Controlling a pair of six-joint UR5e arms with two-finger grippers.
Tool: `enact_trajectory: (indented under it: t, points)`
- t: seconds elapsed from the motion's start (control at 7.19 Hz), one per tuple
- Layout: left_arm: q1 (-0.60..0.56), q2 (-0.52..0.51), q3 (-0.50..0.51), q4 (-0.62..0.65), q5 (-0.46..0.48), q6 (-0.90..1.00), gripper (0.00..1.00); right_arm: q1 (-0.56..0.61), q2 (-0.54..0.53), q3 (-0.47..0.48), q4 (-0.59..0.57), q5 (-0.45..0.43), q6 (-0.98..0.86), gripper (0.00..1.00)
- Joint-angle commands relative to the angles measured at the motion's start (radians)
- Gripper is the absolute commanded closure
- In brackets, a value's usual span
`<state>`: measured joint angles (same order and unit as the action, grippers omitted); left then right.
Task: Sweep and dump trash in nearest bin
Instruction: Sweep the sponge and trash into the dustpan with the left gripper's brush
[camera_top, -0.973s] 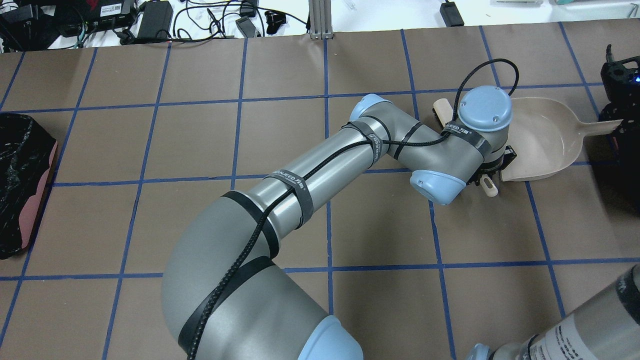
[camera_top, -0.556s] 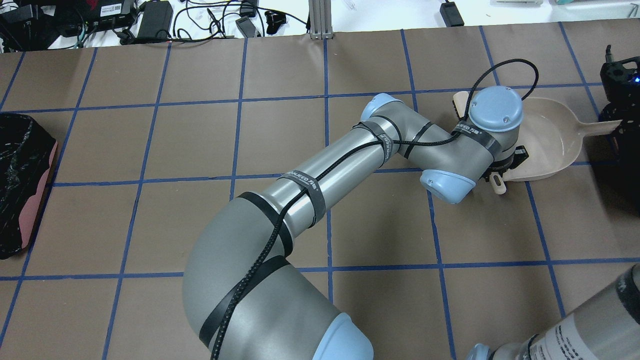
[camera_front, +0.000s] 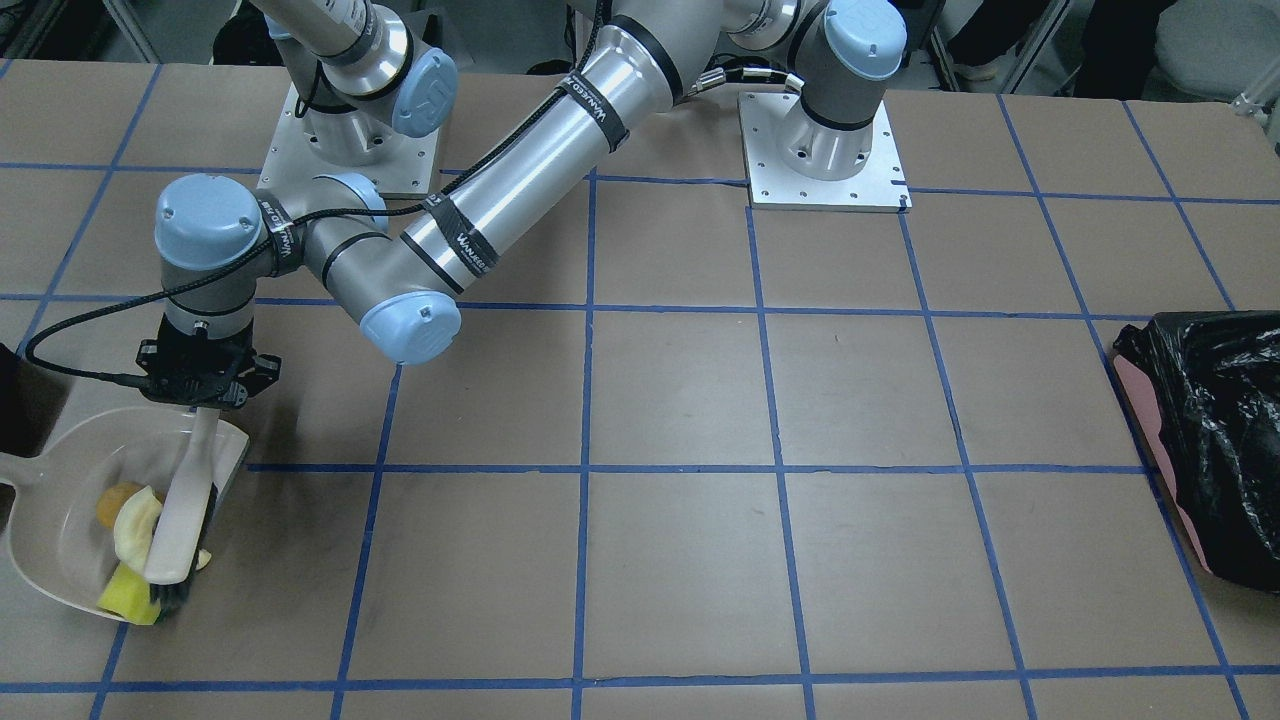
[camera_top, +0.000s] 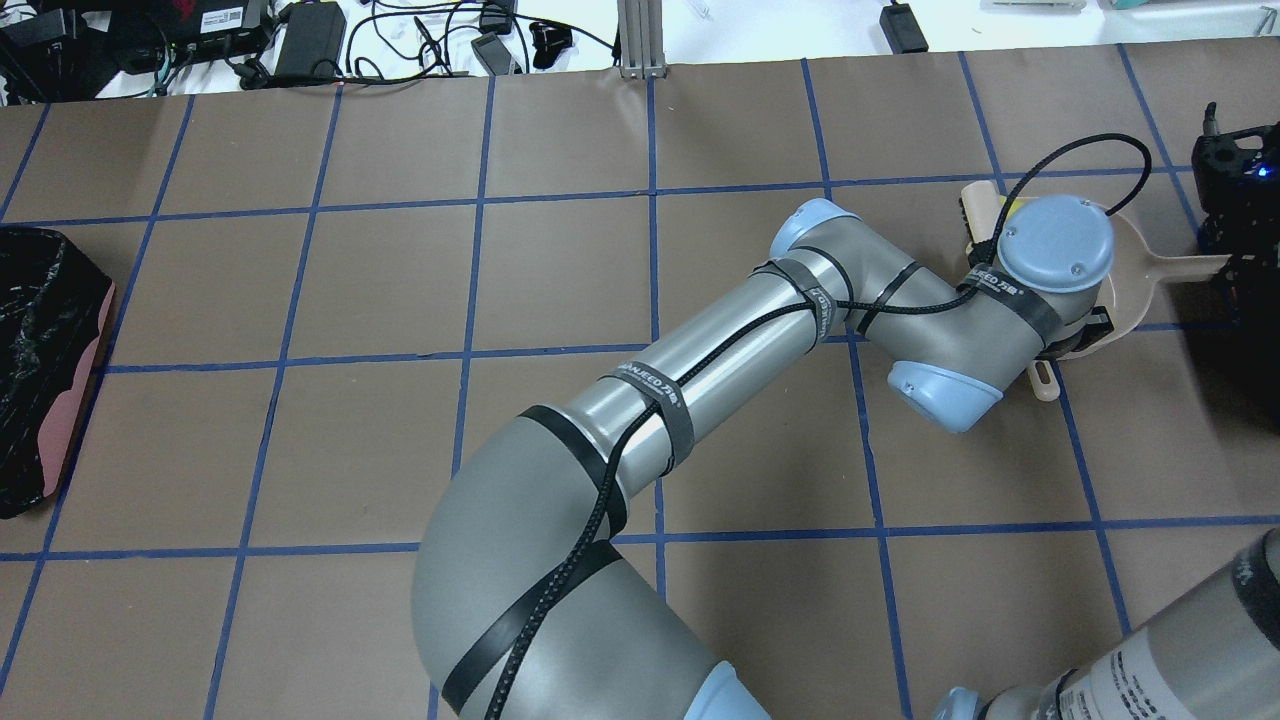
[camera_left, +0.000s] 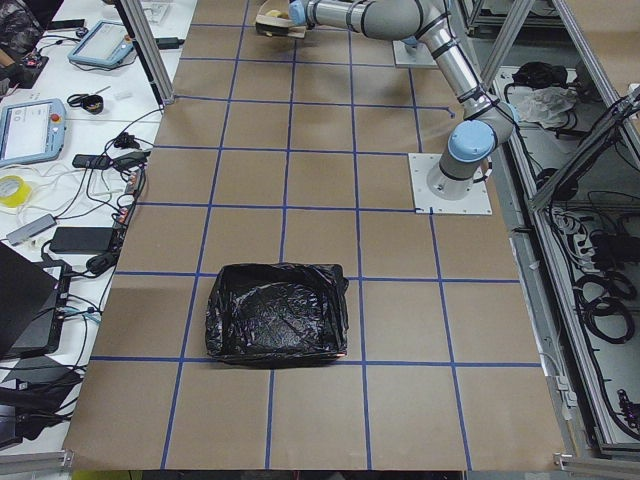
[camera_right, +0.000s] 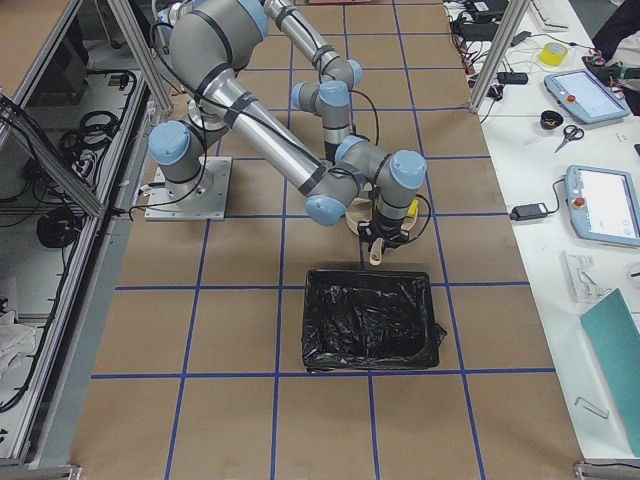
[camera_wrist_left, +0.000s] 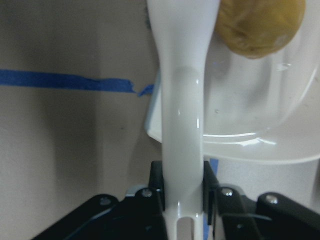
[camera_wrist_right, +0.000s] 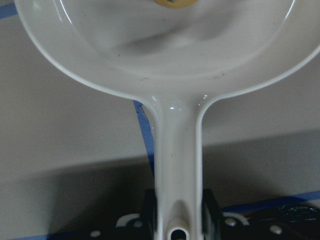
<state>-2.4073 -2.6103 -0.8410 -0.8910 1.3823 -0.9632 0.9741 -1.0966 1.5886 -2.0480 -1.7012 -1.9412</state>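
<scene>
My left gripper (camera_front: 200, 392) is shut on the cream handle of a brush (camera_front: 185, 510), seen close in the left wrist view (camera_wrist_left: 182, 125). The brush's black bristles stand at the mouth of the beige dustpan (camera_front: 55, 545). Inside the pan lie the orange-brown ball (camera_front: 112, 500), the pale curved slice (camera_front: 135, 525) and, at the lip against the bristles, the yellow block (camera_front: 125, 597). My right gripper (camera_wrist_right: 177, 205) is shut on the dustpan's handle (camera_top: 1180, 265) at the table's right edge. In the overhead view my left wrist hides most of the pan.
A black-lined bin (camera_right: 372, 320) sits right beside the dustpan on the robot's right. A second black-lined bin (camera_top: 40, 370) stands at the far left end. My left arm (camera_top: 720, 370) stretches across the middle of the taped brown table.
My left arm has swung right, drawing the brush across into the dustpan's mouth; its wrist now covers most of the pan. The dustpan and right gripper have stayed put.
</scene>
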Motion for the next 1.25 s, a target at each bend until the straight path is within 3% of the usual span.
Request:
enact_trajectory:
  t: [0.0,0.42,0.97,1.11]
  points:
    - [-0.038,-0.020,0.039,0.003,0.007,-0.040,1.00,0.000,-0.003,0.010,0.000,0.000,0.011,0.76]
    - [-0.049,0.013,0.016,0.006,-0.003,-0.052,1.00,0.008,-0.005,0.010,0.000,0.000,0.011,0.76]
    - [0.012,0.143,-0.136,-0.005,-0.006,0.016,1.00,0.009,-0.016,0.007,0.005,0.006,0.010,0.77]
    - [0.045,0.179,-0.174,-0.018,-0.006,0.032,1.00,0.000,-0.014,-0.002,0.056,0.078,0.010,0.77]
